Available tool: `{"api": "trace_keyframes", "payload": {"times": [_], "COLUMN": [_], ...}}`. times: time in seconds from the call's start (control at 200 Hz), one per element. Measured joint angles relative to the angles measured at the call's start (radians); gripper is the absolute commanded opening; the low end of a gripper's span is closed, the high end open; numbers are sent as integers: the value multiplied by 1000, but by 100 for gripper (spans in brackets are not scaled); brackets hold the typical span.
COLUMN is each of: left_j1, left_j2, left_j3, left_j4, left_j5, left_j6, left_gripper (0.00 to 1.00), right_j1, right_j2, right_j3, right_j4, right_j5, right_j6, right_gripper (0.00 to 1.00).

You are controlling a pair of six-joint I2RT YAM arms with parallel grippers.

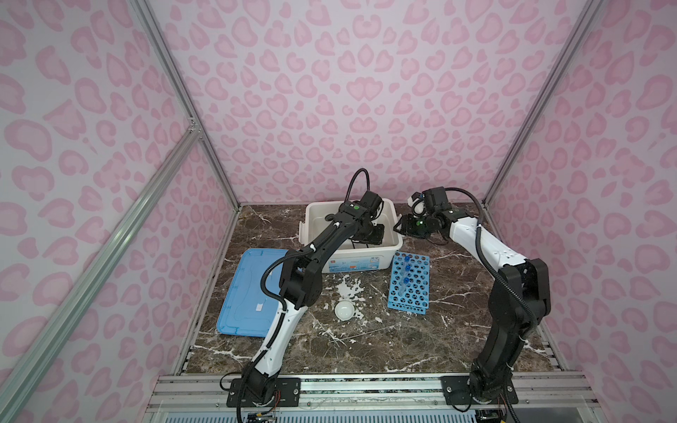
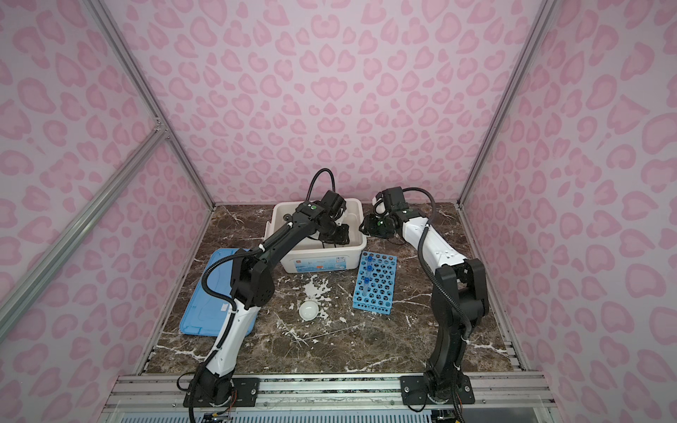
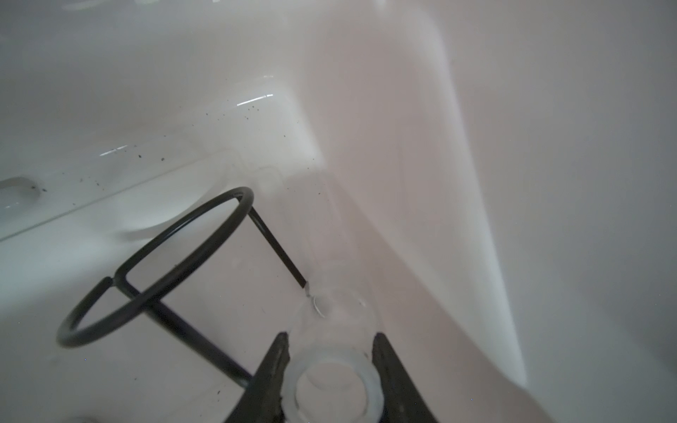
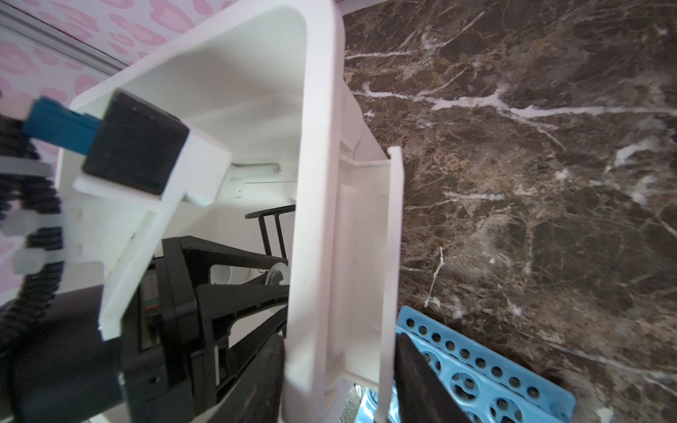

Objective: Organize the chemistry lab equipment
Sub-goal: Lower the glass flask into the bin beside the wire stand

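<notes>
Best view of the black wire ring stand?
Left wrist: the black wire ring stand shows whole ring and legs inside the white plastic box. Right wrist: only a ring edge, two legs. Both top views: left arm hides it.

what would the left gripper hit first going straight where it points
Likely the white box floor, just past the clear beaker the left gripper holds; the ring stand leg tip lies close beside, depth unclear.

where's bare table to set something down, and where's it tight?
Free: the marble table between the white dish and the front rail; also right of the blue rack. Tight: inside the white box, where the left pincer holds the beaker beside the ring stand; the right pincer straddles its right wall.
</notes>
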Motion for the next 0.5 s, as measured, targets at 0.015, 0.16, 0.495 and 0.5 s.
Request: {"api": "trace_keyframes", "payload": {"times": [0.015,0.16,0.495,0.5], "left_j1": [-1,-2,-7,-8], "left_j2": [3,15,20,20], "left_j3": [0,0,-3,-3], "left_j4": [0,0,-1,-1], "left_j5": [0,6,7,7], "left_j6": [-1,-7,-16,-16], "left_gripper": [22,22,29,30], "right_j1": [0,0,0,0], "right_j2": [0,0,0,0], "right_j3": [0,0,-4,-4], "right_j4": [-1,-5,-7,-7], "right_j5": [0,-2,-7,-7], "right_j6": [0,-6,-14,-14], "right_gripper": [50,50,50,50]}}
